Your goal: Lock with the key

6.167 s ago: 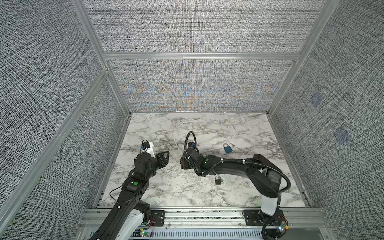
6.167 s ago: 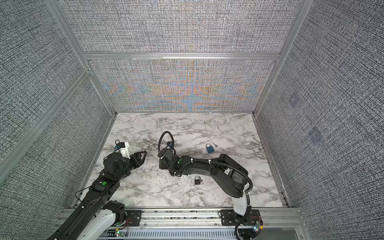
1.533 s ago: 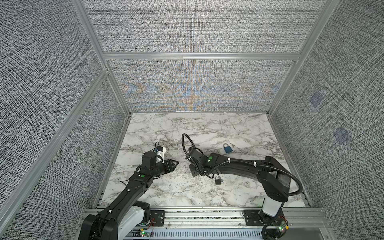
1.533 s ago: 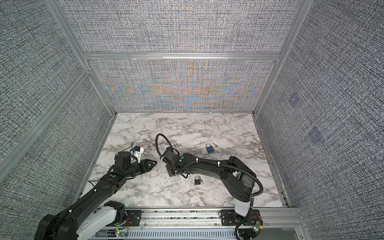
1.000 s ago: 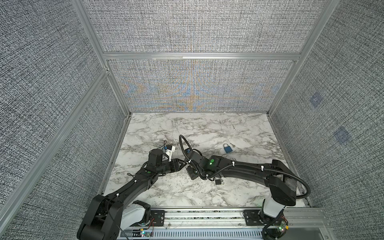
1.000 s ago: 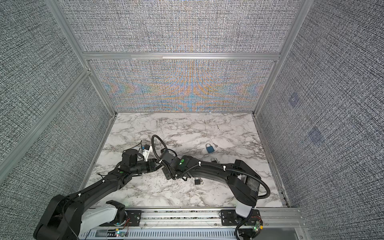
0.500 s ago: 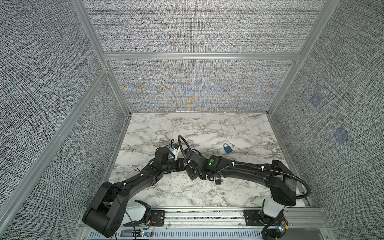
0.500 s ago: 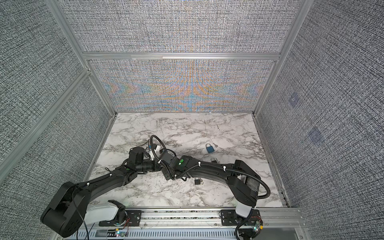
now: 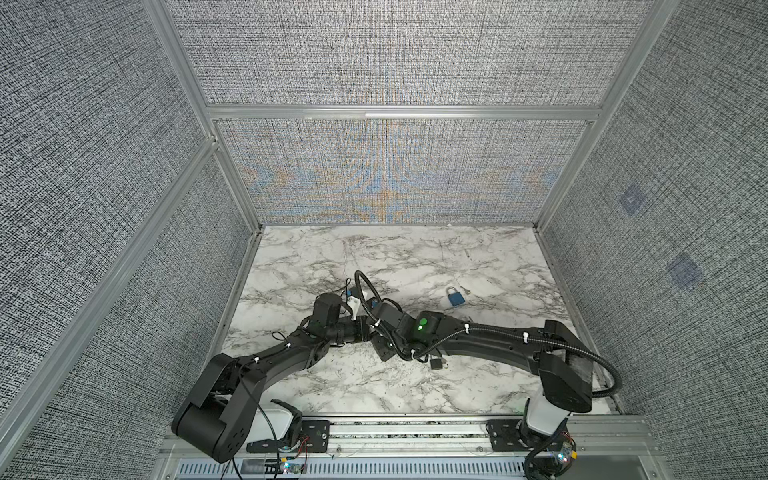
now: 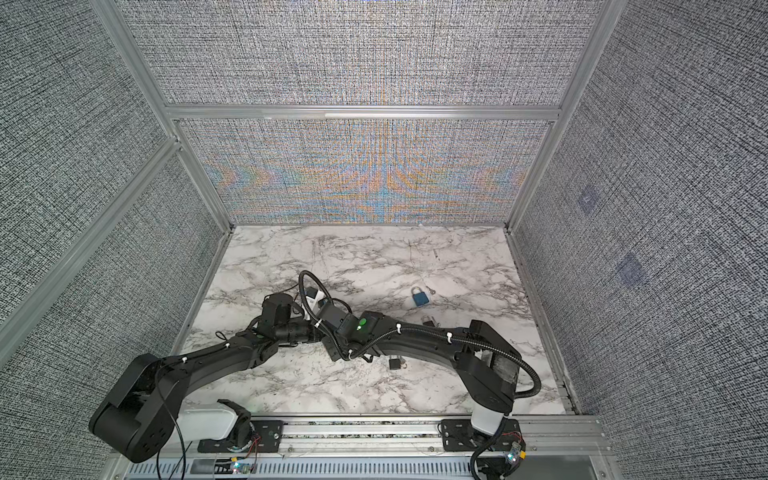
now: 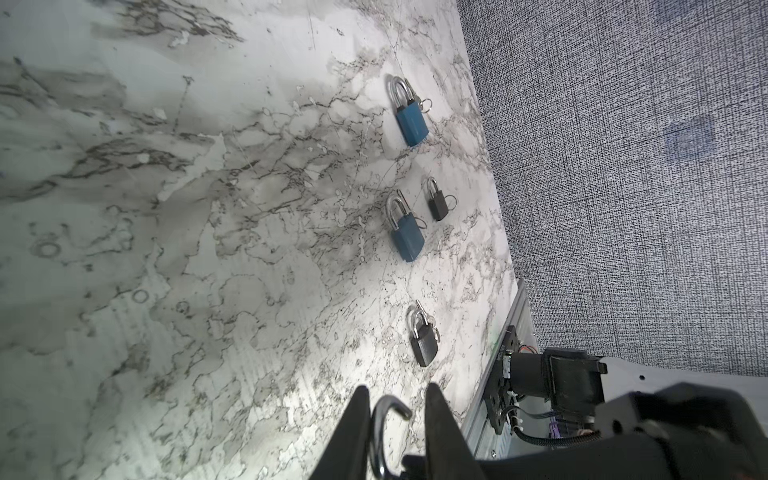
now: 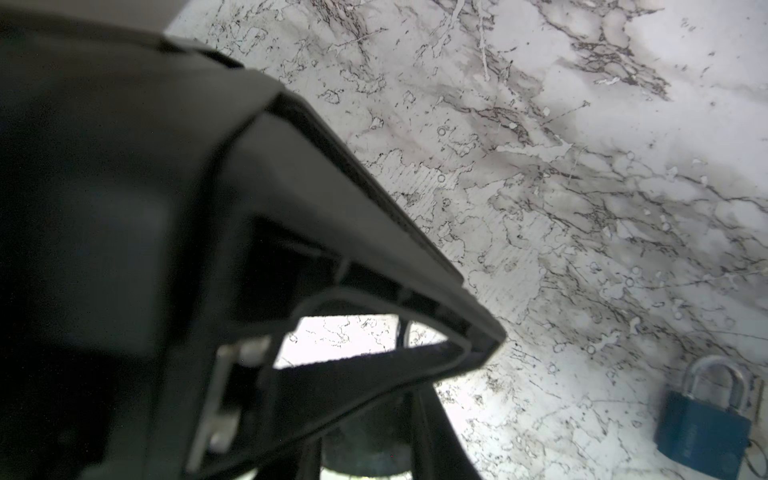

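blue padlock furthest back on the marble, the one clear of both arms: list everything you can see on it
The blue padlock has a boxy blue body with a coated look and a bright metal U shackle. Both shackle legs sit in the body, so it reads as closed. It lies flat on the marble table with the shackle toward the back wall. A small metal ring, likely its key ring, lies beside the shackle; contact is unclear. Nothing else touches it.

marble tabletop (image 9: 316, 257) carries four padlocks, all right of its middle: a blue lock (image 9: 455, 297) farthest from the front edge, a second blue lock (image 11: 406, 237) near a small dark lock (image 10: 428, 320), and a dark lock (image 9: 436, 364) nearest the front edge.
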You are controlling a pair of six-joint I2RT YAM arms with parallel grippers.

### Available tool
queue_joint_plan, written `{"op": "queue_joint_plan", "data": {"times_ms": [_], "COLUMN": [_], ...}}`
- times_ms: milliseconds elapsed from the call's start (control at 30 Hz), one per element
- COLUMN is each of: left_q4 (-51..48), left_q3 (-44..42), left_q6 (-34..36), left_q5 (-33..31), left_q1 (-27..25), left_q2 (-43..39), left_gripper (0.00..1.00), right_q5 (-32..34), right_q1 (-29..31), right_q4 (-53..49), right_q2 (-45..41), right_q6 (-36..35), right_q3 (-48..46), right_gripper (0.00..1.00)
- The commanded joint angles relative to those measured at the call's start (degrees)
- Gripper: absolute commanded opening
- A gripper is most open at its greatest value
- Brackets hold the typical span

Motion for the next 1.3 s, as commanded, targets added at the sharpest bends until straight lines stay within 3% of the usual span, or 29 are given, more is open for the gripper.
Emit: {"op": "queue_joint_plan", "data": {"times_ms": [0,167,333,533,567,633,733,833,1167,1267], "left_q4": [1.18,1.29,1.44,2.05,2.09,2.05,1.92,1.5,-2.4,-2.38], "left_q3": [0.3,0.37,0.47,0.07,-0.05,-0.32,-0.6,-0.35,1.25,1.07], "left_q6": [0.33,0.24,0.28,-0.2,-0.29,-0.52,-0.94,-1.29,-2.89,-4.48], "left_q5": [1.92,1.92,2.25,2.19,1.96,1.28,0.04,-0.86,-4.99,-6.41], "left_q1": [-0.33,-0.38,-0.48,-0.54,-0.56,-0.54,-0.51,-0.47,-0.47,-0.47], "left_q2": [0.44,1.16,1.82,1.69,1.44,0.77,-0.57,-1.75,-6.63,-8.01], "left_gripper": [0.23,0.16,0.0,0.0,0.0,0.0,0.0,0.0,0.0,0.0], "right_q5": [0.46,0.66,1.19,1.58,1.43,1.29,1.06,0.09,-2.04,0.92], "right_q1": [0.13,0.32,0.57,0.67,0.68,0.69,0.58,0.58,-1.09,-1.2], "right_q4": [0.91,0.75,0.64,1.24,1.79,3.26,6.1,9.0,26.19,32.58], "right_q2": [-0.34,-0.47,-0.78,-1.11,-1.28,-2.08,-4.14,-6.82,-23.35,-27.33], "right_q6": [-0.19,-0.27,-0.31,-0.05,0.16,0.86,2.05,3.33,6.72,6.22], "right_q3": [0.9,1.32,1.46,0.97,0.55,-0.87,-3.85,-7.22,-27.67,-33.76], "right_gripper": [0.16,0.16,0.15,0.14,0.18,0.43,0.65,0.7,0.69,0.68]}}
